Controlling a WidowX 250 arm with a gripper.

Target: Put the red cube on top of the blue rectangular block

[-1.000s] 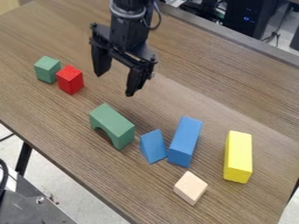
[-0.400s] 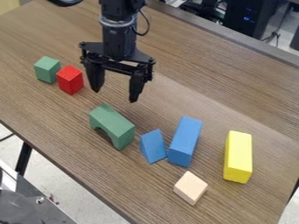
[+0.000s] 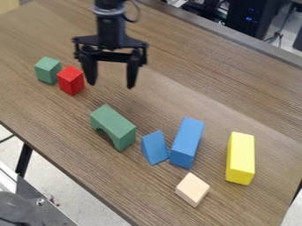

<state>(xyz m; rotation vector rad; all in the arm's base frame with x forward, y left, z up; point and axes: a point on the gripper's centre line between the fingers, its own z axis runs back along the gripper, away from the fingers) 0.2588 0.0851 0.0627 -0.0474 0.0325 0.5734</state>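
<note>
Hanging over the upper left part of the table [image 3: 194,92], I hold my gripper [image 3: 111,84] released, its two fingers spread well apart and pointing down. The red cube [image 3: 70,80] sits on the tabletop, just left of my nearer finger in the camera view, with a green cube [image 3: 47,69] close beside it on its far left side; whether those two touch, I cannot tell. The blue rectangular block [image 3: 187,141] lies well apart from the red cube, toward the lower right, resting lengthwise on the wood with its top face bare. Close along its left side I see a blue wedge [image 3: 154,148], and farther left, between that and the red cube, a green arch [image 3: 113,126]. A yellow block [image 3: 240,157] lies to the right of the blue rectangular block, and a pale wooden block [image 3: 192,189] rests below, nearer the table's front edge.
</note>
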